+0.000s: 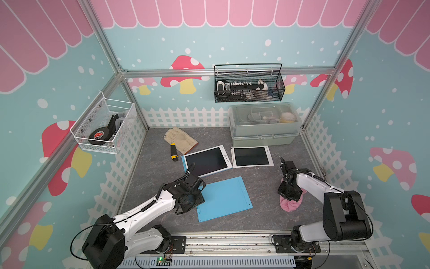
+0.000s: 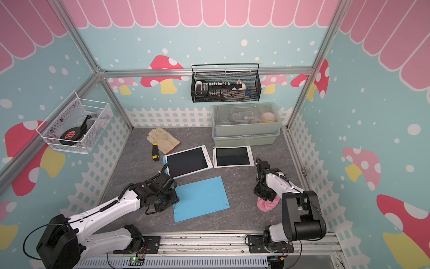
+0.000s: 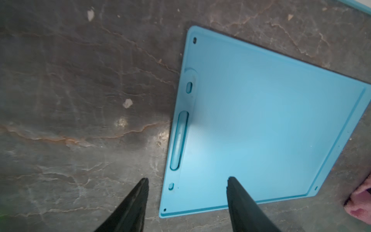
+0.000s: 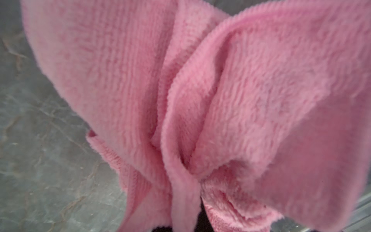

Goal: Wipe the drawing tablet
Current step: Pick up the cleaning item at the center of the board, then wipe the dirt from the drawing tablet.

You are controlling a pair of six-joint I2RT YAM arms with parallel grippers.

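Note:
A light blue drawing tablet (image 1: 224, 199) (image 2: 201, 199) (image 3: 271, 124) lies flat at the front middle of the table, plain blue side up. Two more tablets with dark screens lie behind it: one with a blue-and-white frame (image 1: 207, 161) and one with a white frame (image 1: 251, 156). My left gripper (image 1: 193, 198) (image 3: 188, 179) is open above the blue tablet's left edge, with one finger over the tablet and the other over the table. My right gripper (image 1: 289, 198) is shut on a bunched pink cloth (image 1: 292, 206) (image 4: 200, 90) to the right of the blue tablet. The cloth hides its fingers.
A work glove (image 1: 180, 138) and a yellow-black utility knife (image 1: 173, 152) lie at the back left. A green lidded storage box (image 1: 264, 125) stands at the back right. A black wire basket (image 1: 249, 85) and a white wire basket (image 1: 104, 127) hang on the walls.

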